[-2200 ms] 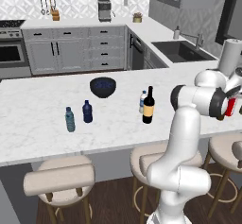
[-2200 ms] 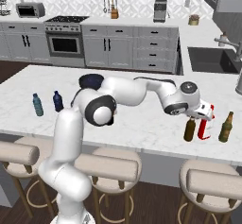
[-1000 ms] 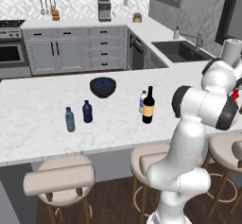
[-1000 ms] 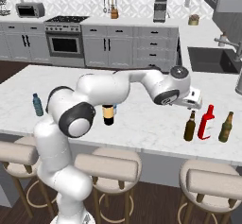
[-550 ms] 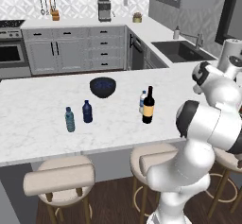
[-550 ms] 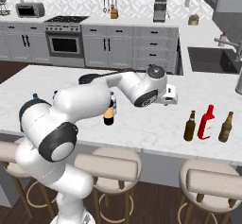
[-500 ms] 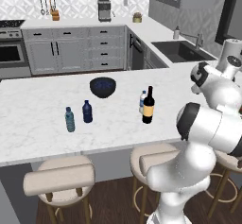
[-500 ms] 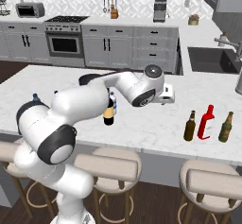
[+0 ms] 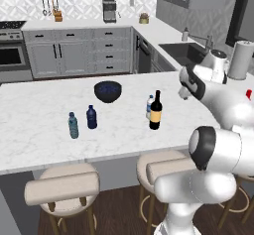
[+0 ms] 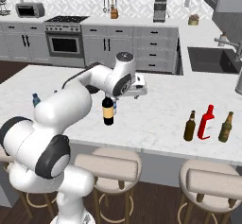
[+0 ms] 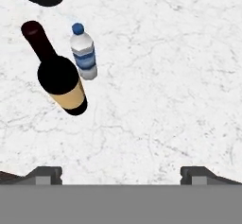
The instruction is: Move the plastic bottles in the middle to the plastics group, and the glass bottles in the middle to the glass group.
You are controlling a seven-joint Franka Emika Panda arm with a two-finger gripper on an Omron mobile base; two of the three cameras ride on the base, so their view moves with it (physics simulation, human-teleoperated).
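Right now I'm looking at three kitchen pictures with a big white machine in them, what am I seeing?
It is a rendered kitchen with a white robot arm on a base that drives. Two pictures come from cameras behind the arm, left and right. The third looks down from its hand. Its claw is open and holds nothing. On the marble counter stand a black wine bottle beside a small water bottle, a dark bowl, two small blue bottles, and farther along a red bottle between two brown ones.

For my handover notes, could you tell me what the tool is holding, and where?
Nothing: the tool is open above bare counter, apart from the wine bottle and water bottle.
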